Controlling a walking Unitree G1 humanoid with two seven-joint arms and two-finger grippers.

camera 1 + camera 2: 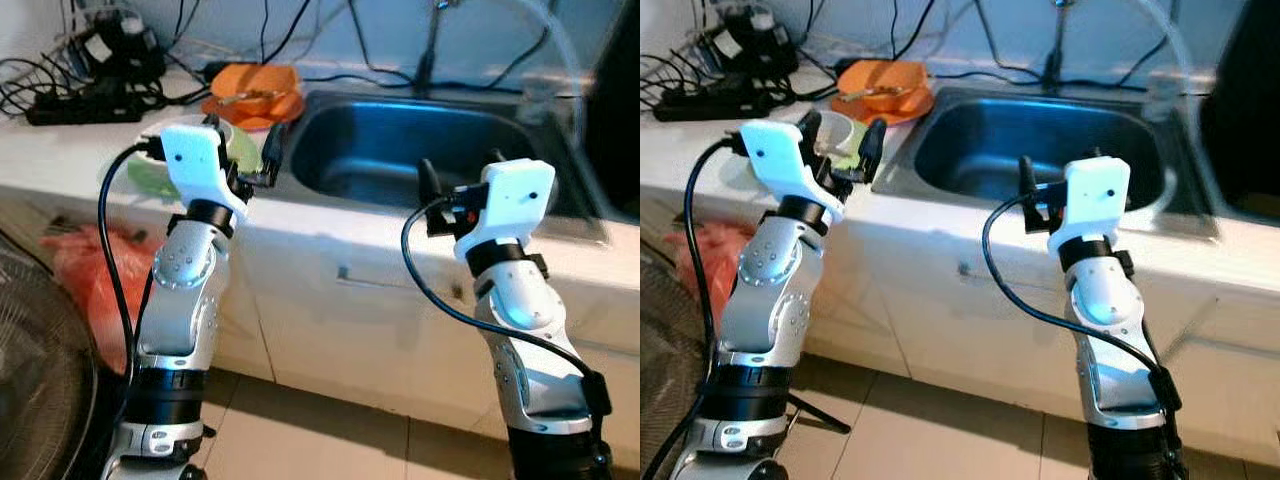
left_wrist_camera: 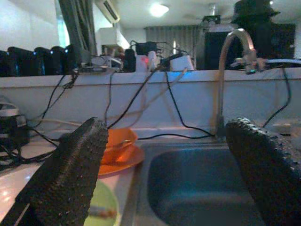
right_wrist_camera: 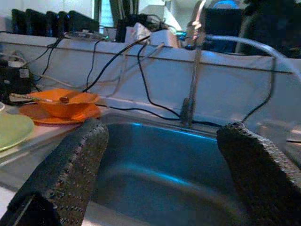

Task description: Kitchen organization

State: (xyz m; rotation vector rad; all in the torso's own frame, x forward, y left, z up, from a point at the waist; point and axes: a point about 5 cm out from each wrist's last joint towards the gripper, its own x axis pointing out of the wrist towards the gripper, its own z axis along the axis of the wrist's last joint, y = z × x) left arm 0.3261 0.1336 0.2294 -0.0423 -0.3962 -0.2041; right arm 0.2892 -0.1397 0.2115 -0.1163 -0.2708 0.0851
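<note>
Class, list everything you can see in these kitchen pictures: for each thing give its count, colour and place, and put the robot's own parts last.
sink: one, steel, set in the white counter.
tap: one, metal, behind the sink.
orange bowl: one, on an orange plate, left of the sink.
green plate: one, pale green, counter near the left gripper.
power strip: one, black, with cables, counter's far left.
red bag: one, on the floor, left.
left gripper: one, black fingers open, over the counter edge.
right gripper: one, fingers open, before the sink.

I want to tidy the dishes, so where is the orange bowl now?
The orange bowl sits on an orange plate on the white countertop, just left of the steel sink and behind the pale green plate.
</note>
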